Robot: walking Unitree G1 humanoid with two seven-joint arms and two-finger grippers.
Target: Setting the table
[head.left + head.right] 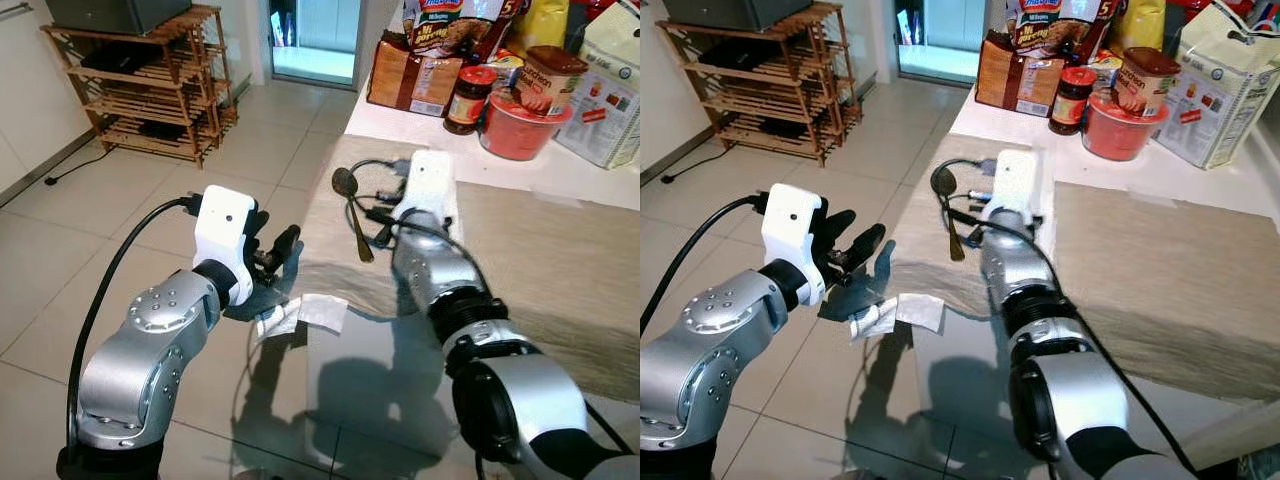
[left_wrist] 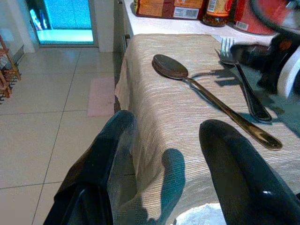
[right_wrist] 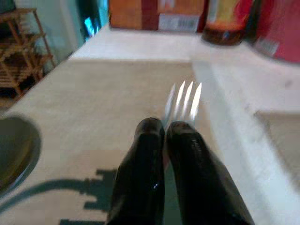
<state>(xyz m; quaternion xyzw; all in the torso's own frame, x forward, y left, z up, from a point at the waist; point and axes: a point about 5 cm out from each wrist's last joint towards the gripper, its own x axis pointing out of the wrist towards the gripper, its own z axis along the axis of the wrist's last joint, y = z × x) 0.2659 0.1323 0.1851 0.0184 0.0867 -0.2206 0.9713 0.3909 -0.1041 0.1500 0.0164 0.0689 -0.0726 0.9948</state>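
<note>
A dark metal spoon (image 1: 352, 212) lies on a beige placemat (image 1: 325, 255) at the table's left end, bowl pointing away from me. My right gripper (image 3: 164, 126) is shut on a silver fork (image 3: 184, 97) low over that mat, just right of the spoon; the tines stick out past the fingertips. The white wrist housing (image 1: 431, 182) covers the gripper from above. The fork (image 2: 247, 91) also shows beside the spoon (image 2: 206, 93) in the left wrist view. My left gripper (image 1: 275, 255) hangs open off the table's left edge, a little higher than the mat, holding nothing.
A second beige placemat (image 1: 545, 255) covers the right of the table. Groceries crowd the far end: a red bowl (image 1: 518, 128), a jar (image 1: 468, 98), a bread bag (image 1: 413, 78). A crumpled white paper (image 1: 300, 315) lies by the glass tabletop (image 1: 380, 385). A wooden shelf (image 1: 150, 95) stands far left.
</note>
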